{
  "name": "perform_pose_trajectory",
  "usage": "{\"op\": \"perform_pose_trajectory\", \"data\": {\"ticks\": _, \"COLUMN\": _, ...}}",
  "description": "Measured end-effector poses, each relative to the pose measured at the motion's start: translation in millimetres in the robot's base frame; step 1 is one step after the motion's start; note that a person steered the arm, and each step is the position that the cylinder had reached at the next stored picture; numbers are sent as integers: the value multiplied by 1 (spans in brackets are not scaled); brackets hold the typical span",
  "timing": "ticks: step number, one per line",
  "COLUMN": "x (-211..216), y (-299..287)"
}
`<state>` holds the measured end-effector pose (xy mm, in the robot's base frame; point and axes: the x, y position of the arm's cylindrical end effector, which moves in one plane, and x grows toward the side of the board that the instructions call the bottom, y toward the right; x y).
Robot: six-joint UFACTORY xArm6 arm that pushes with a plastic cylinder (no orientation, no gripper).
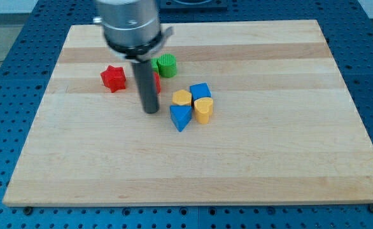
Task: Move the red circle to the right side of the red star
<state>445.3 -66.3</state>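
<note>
The red star (112,78) lies on the wooden board at the view's upper left. The red circle (156,82) is almost wholly hidden behind my rod; only a red sliver shows at the rod's right edge, to the right of the star. My tip (151,111) rests on the board just below the red circle, right of and below the star. A green circle (166,65) sits just above and to the right of the red circle.
A cluster lies right of my tip: a yellow hexagon (182,97), a blue cube (200,91), a blue triangle (181,117) and a yellow heart-shaped block (204,109). The board (269,159) lies on a blue perforated table.
</note>
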Motion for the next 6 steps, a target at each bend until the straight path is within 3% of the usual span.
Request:
{"op": "perform_pose_trajectory", "data": {"ticks": 5, "x": -38, "y": 11}}
{"op": "perform_pose_trajectory", "data": {"ticks": 6, "x": -41, "y": -16}}
